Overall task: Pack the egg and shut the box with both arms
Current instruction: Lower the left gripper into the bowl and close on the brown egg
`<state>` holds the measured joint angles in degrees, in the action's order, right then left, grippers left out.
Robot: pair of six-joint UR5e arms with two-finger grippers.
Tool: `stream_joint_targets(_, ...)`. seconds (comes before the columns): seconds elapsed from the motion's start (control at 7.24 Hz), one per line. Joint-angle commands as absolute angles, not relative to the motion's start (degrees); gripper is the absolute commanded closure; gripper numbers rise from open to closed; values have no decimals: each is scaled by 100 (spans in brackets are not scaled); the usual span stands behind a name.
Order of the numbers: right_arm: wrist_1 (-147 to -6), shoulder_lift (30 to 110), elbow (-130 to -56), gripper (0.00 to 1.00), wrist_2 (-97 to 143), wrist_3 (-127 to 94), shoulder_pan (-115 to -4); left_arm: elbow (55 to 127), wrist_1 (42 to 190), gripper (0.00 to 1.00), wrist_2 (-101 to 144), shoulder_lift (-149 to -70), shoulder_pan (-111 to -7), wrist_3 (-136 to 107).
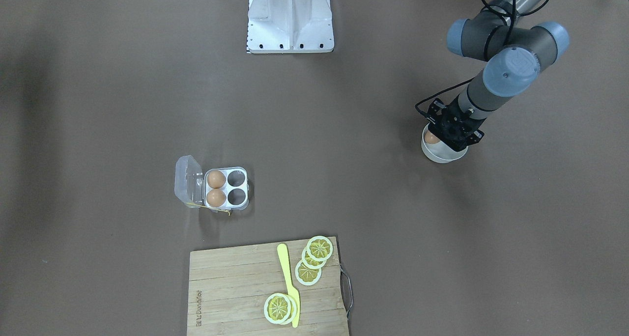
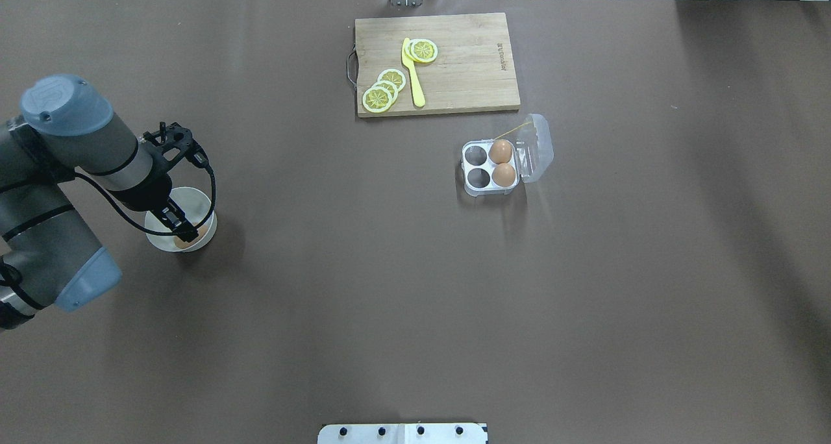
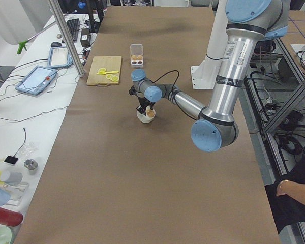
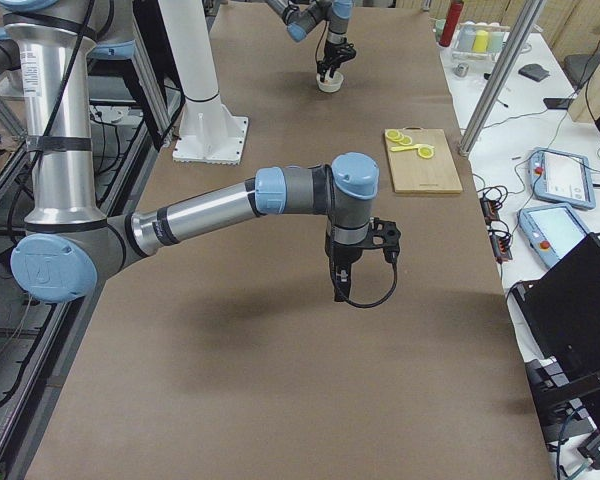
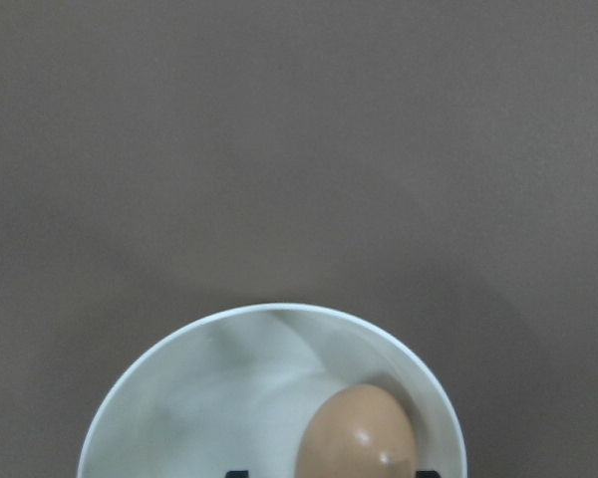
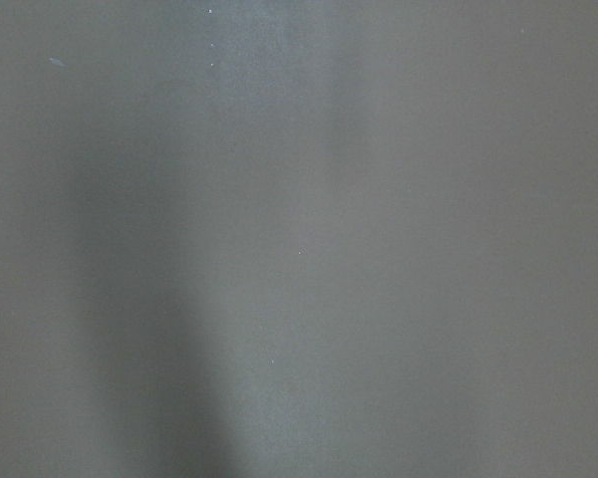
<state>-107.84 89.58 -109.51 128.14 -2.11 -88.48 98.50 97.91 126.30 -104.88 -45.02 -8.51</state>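
Observation:
A tan-brown egg [image 5: 357, 433] lies in a white bowl [image 5: 179, 398] at the robot's left side of the table; it also shows in the overhead view [image 2: 200, 237] and the front-facing view [image 1: 431, 138]. My left gripper [image 2: 182, 228] reaches down into the bowl [image 2: 195, 200], open, with one black tip on each side of the egg. The clear box [image 2: 477, 168] stands open with its lid [image 2: 537, 148] folded back. Two eggs [image 2: 501, 152] fill its cells on the lid side; the other two cells are bare. My right gripper [image 4: 338, 290] hangs above bare table; I cannot tell its state.
A wooden cutting board [image 2: 467, 61] with lemon slices [image 2: 383, 93] and a yellow knife [image 2: 413, 74] lies on the far side of the box. The white robot base [image 1: 290, 19] stands at the near table edge. The right wrist view shows only brown tabletop.

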Motion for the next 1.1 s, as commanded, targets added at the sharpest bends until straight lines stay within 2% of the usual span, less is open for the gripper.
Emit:
stream_joint_targets(0.0,-10784,8956,-10951,0,12814,-211,-8859,9756,9791,38,12630,-10529,-4500,-844)
stream_joint_targets(0.97,-10784,8956,-10960,0,12814,-211,-8868,9668,9791,38,12630,-10521,-4351,-861)
